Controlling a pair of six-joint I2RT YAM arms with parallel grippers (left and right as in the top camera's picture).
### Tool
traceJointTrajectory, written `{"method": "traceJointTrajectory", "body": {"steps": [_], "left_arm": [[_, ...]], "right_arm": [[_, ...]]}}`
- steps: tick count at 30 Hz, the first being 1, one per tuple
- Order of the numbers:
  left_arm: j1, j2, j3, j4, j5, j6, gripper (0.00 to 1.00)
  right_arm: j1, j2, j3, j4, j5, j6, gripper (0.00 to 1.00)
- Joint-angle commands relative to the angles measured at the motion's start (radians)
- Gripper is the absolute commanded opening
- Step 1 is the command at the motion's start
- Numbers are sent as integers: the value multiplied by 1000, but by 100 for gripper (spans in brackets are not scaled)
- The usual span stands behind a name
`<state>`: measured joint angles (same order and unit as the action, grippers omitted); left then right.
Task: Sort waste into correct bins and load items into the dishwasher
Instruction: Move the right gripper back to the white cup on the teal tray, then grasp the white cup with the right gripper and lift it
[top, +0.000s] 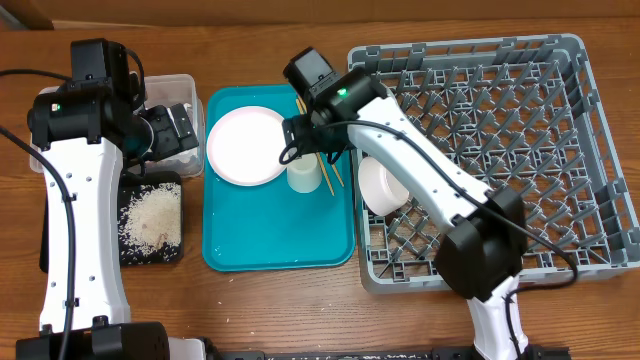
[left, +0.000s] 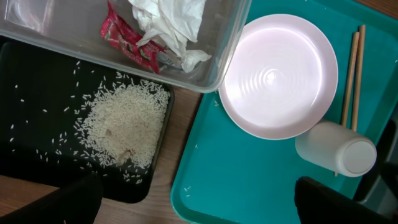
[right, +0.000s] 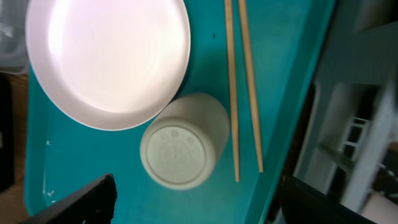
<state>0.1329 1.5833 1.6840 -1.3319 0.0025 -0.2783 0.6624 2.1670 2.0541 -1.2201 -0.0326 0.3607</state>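
An upside-down small white cup stands on the teal tray beside the large white plate and two chopsticks. My right gripper hovers over the cup, open. In the right wrist view the cup lies just ahead of the gap between its fingers, untouched. My left gripper hangs open over the clear tub, empty. The tub holds the napkin and the red wrapper. Rice lies on the black tray. A white bowl leans in the dish rack.
The teal tray sits between the black tray and the grey rack, with a few stray rice grains on it. The rack's latticed left wall stands right next to the teal tray's edge. Bare wooden table runs along the front.
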Motion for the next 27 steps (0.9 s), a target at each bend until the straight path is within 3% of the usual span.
{"method": "traceJointTrajectory", "body": {"steps": [1,27], "left_arm": [[4,-2,11,1,-10,9,100],[4,-2,11,2,-10,9,100]], "right_arm": [[14,50,-9,14,-51,-29,85],[25,136,-47,113,-93,-21,83]]}}
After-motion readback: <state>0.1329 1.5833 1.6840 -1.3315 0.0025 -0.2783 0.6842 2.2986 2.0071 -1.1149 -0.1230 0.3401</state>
